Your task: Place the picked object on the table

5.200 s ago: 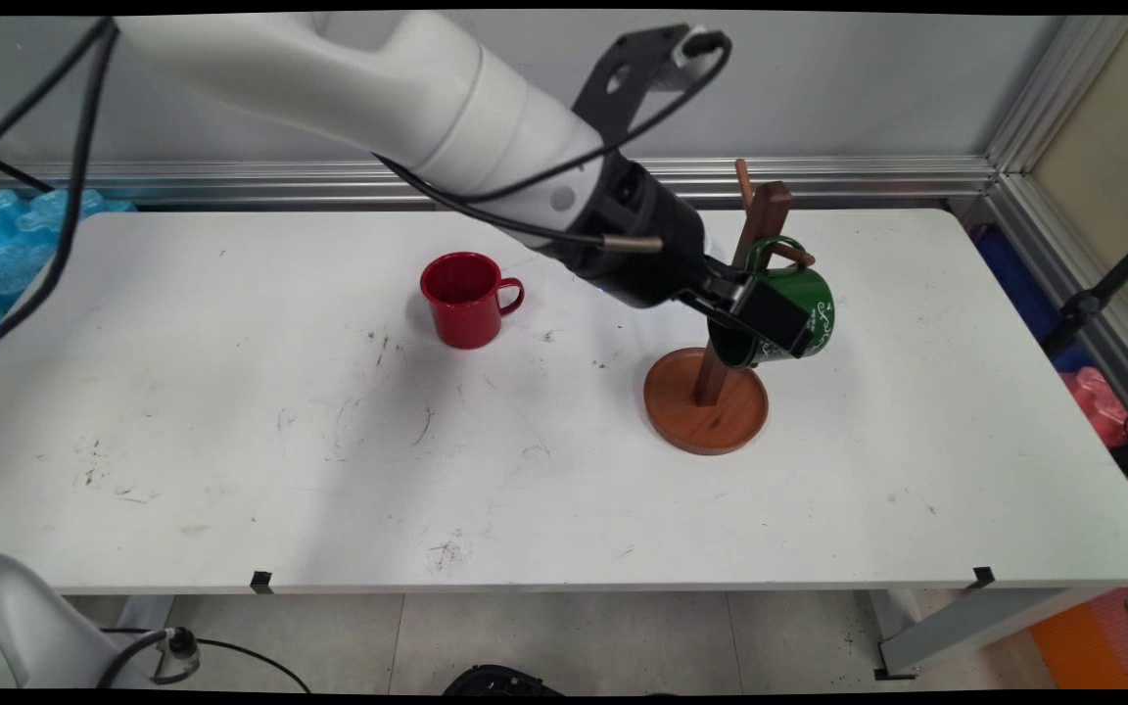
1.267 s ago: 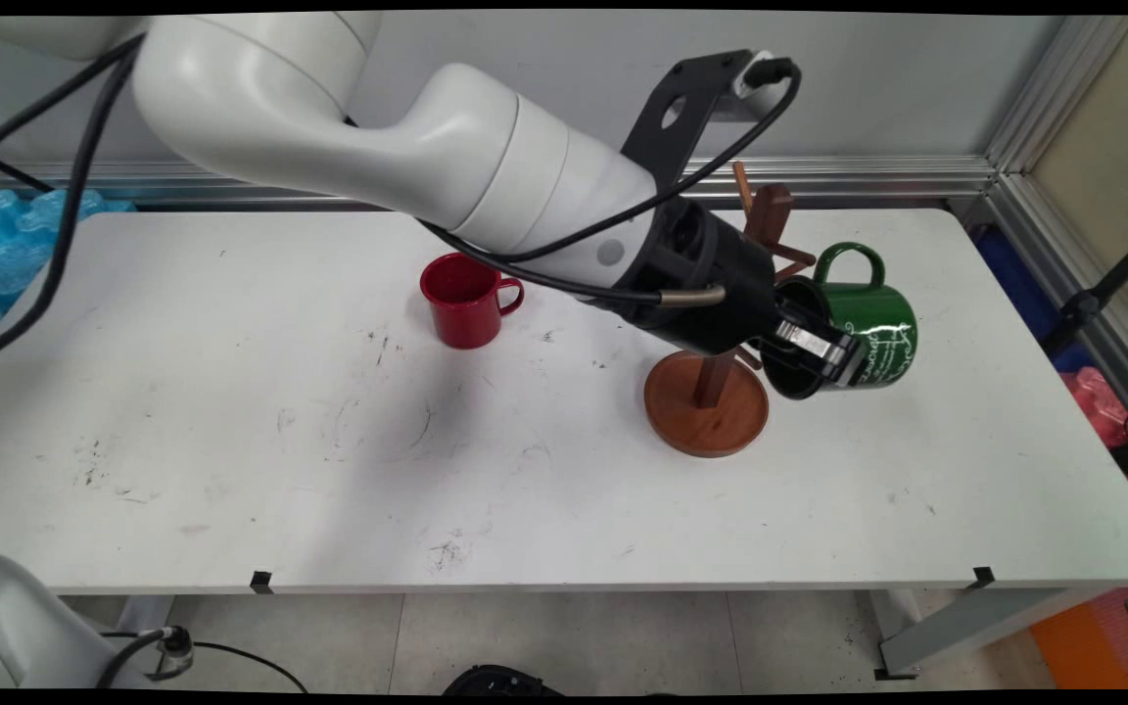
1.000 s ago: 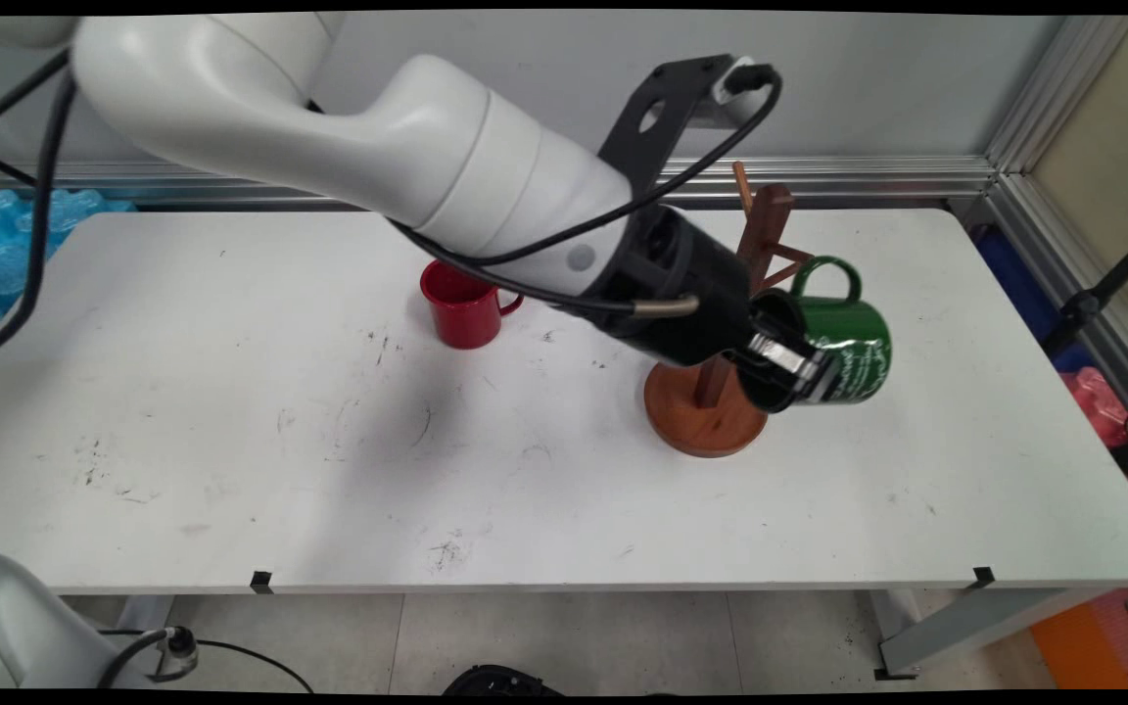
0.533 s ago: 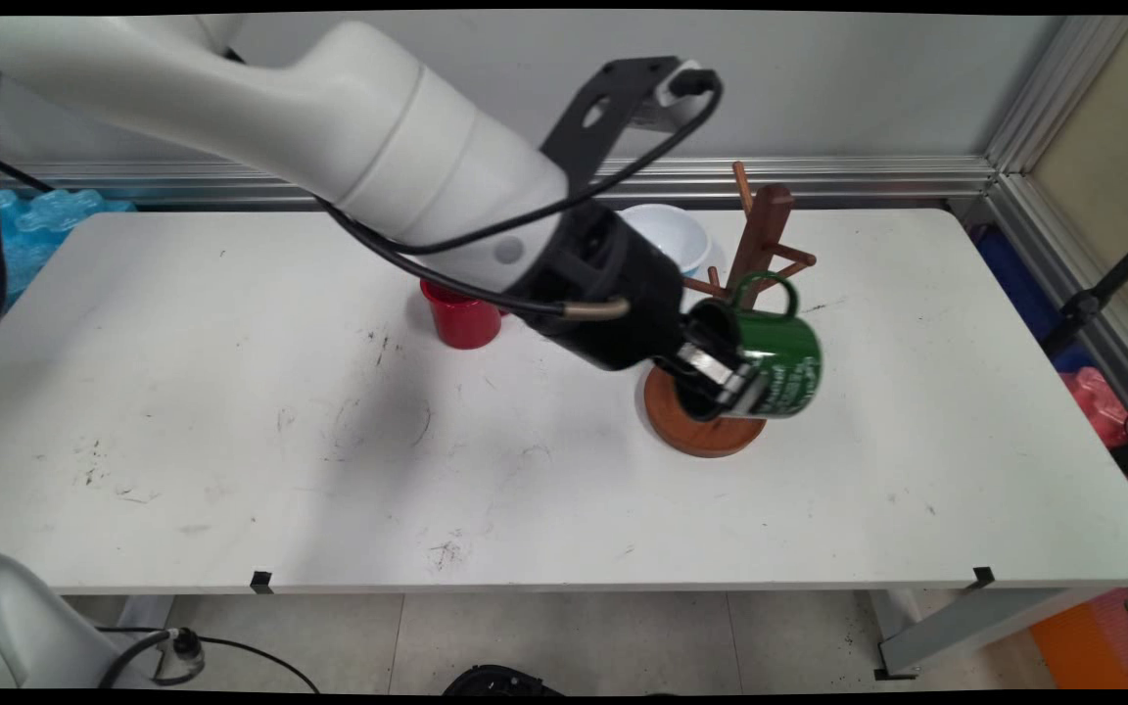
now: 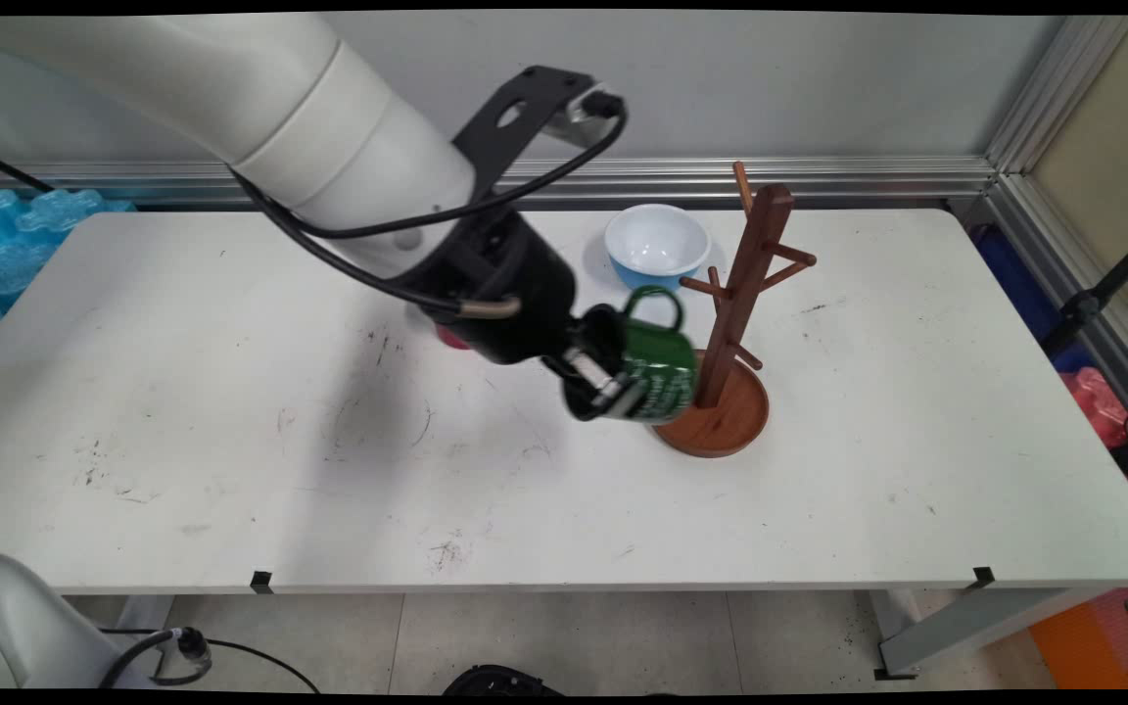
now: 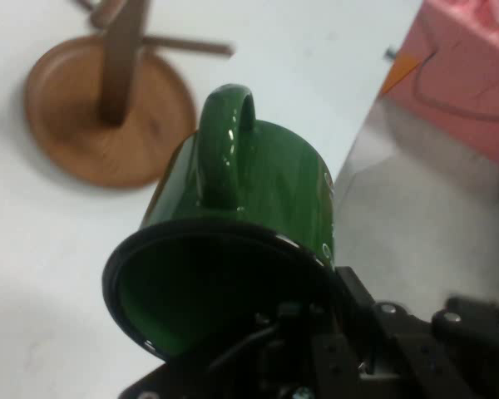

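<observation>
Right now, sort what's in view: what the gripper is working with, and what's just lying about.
In hand:
- gripper, shut on the green mug, held tipped in the air

Lying about:
- wooden mug tree, just beside the mug
- blue bowl
- red mug, mostly hidden behind the arm

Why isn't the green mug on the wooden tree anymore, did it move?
Yes. The gripper carried the green mug off its peg, round the mug tree, to the tree's left.

Arm reaching rightward, hand [image 5: 608,387] clamped, tilted
</observation>
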{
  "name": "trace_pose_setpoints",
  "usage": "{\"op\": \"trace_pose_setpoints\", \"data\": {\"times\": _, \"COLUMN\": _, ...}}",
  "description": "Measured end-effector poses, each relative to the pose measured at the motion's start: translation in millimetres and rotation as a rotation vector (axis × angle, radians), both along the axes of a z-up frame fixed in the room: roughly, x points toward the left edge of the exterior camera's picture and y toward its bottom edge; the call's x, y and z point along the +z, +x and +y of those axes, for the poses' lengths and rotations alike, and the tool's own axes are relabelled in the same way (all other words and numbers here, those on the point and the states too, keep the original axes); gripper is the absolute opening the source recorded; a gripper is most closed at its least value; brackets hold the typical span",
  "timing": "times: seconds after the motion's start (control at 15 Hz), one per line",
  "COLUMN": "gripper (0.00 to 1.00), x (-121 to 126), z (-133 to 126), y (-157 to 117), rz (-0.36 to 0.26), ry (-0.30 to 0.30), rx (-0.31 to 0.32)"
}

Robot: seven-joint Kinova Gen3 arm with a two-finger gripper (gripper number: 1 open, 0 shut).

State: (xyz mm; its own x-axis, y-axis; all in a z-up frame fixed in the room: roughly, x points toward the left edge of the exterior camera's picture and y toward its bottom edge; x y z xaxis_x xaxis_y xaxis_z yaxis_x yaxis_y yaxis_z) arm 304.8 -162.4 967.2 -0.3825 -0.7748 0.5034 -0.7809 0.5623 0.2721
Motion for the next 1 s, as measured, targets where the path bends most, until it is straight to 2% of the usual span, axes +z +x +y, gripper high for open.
{"op": "trace_pose_setpoints", "data": {"times": 0.2, "gripper": 0.0, "x": -1, "z": 0, "y": 12, "rz": -0.073, "ry": 0.024, "rx": 0.01}}
{"op": "trace_pose_setpoints", "data": {"times": 0.73, "gripper": 0.0, "x": -15, "z": -11, "y": 51, "rz": -0.348, "ry": 0.131, "rx": -0.013}}
{"op": "trace_pose_setpoints", "data": {"times": 1.0, "gripper": 0.0, "x": -26, "z": -17, "y": 61, "rz": -0.435, "ry": 0.177, "rx": -0.046}}
